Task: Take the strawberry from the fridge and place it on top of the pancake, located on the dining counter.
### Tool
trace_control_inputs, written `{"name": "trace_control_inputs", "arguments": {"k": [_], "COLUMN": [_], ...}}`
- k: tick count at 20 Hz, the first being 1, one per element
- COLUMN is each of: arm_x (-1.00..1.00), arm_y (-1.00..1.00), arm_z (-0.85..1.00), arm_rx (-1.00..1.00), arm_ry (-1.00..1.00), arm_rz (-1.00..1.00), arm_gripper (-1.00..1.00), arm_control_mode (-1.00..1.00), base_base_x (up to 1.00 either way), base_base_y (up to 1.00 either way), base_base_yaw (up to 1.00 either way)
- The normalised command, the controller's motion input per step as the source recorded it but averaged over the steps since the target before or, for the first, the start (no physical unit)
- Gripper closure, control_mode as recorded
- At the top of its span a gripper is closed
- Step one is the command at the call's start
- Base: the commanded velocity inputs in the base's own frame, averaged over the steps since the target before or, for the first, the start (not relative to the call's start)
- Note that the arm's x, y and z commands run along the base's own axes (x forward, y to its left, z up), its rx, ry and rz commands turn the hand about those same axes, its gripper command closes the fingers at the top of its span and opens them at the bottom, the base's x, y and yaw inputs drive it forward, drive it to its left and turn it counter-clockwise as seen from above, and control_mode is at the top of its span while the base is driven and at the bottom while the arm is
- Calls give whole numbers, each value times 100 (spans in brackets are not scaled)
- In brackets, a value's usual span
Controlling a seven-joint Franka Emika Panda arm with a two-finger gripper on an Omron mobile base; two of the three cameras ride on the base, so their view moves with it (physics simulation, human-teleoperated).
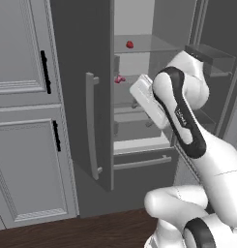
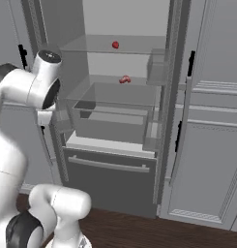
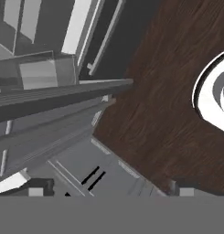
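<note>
Red strawberry [image 1: 130, 44] on fridge [image 1: 81, 97] shelf

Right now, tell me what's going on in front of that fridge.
The fridge stands open, and the white arm is raised at its doorway. The strawberry sits untouched on an upper clear shelf, with another small reddish item one shelf lower. The gripper is open and empty, its camera tilted toward the wooden floor. Nothing has been picked up yet.

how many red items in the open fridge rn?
2: a small bright-red round strawberry on the upper clear shelf, and a pinkish-red lumpy item on the shelf below. More could hide behind the arm.
</note>
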Motion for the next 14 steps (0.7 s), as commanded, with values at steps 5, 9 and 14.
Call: {"name": "trace_control_inputs", "arguments": {"k": [5,9,14], "arm_x": [100,92,80], "arm_y": [-1,3,19], "arm_z": [-2,-1,-35], "arm_rx": [60,62,37], "arm_ry": [36,42,26], "arm_rz": [7,0,0], "arm_gripper": [-100,-100,-100], "arm_control_mode": [-100,-100,-100], "base_base_x": [0,0,0], "base_base_y": [0,0,0], "base_base_yaw": [0,0,0]}}
